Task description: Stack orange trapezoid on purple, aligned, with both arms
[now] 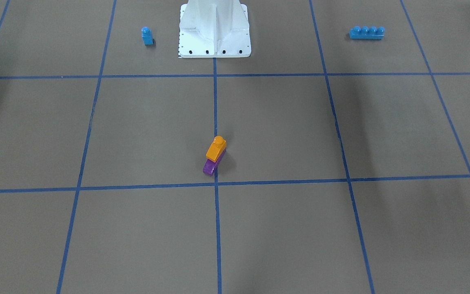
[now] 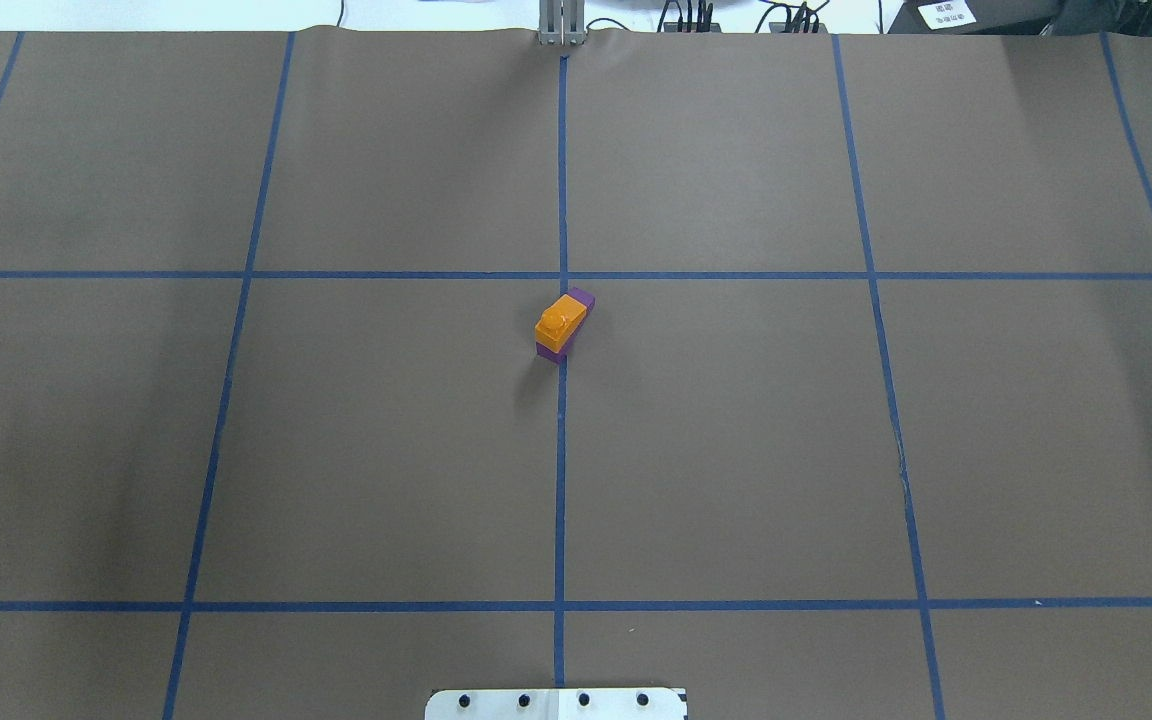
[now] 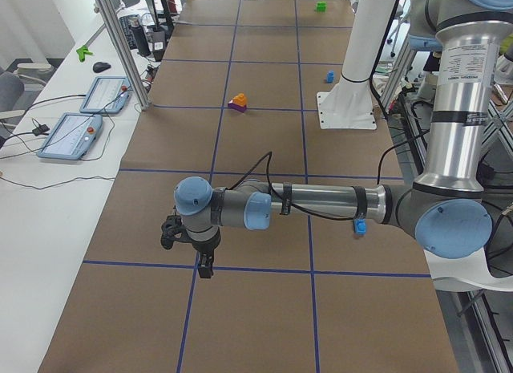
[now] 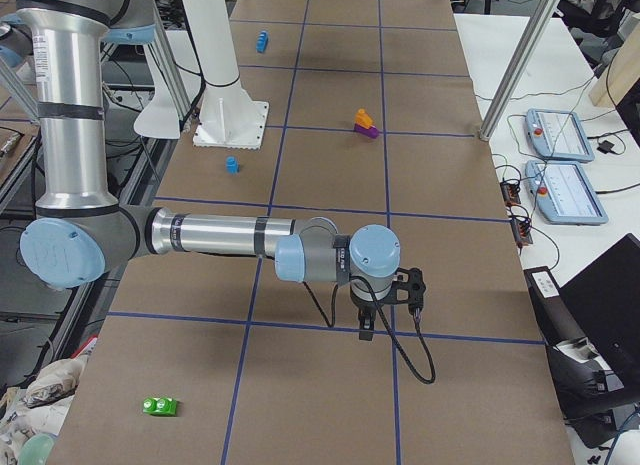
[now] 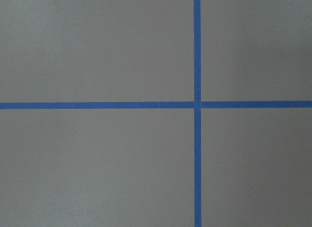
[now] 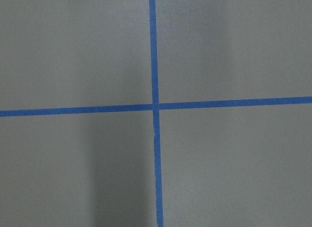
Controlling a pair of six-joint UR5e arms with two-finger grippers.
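We are looking over a brown table (image 2: 736, 450) gridded with blue tape (image 5: 197, 105). The left arm (image 3: 321, 203) and the right arm (image 4: 220, 233) are reaching out high over opposite ends of it, on either side of the white pedestal (image 1: 214, 28). The left gripper (image 3: 207, 267) and the right gripper (image 4: 365, 330) are pointing straight down. They are showing only in the side views, so we cannot tell how wide either is spread. The wrist cameras are showing only bare paper and a tape crossing below each one.

A long blue brick (image 1: 366, 32) is lying on the left gripper's side of the pedestal, and a small blue brick (image 1: 147, 36) is standing on the right gripper's side.

The orange brick (image 1: 216, 149) is sitting stud-up on the purple brick (image 1: 209, 167), well apart from both grippers and roughly between them. The two are running along the same slant, with a little purple peeking out at the ends.

We are judging the stacking as done, so what is left is checking the alignment and keeping both grippers wide of the pair. If we are correcting, one gripper should be bracing the purple brick while the other presses straight down, since these glossy bricks likely slide.
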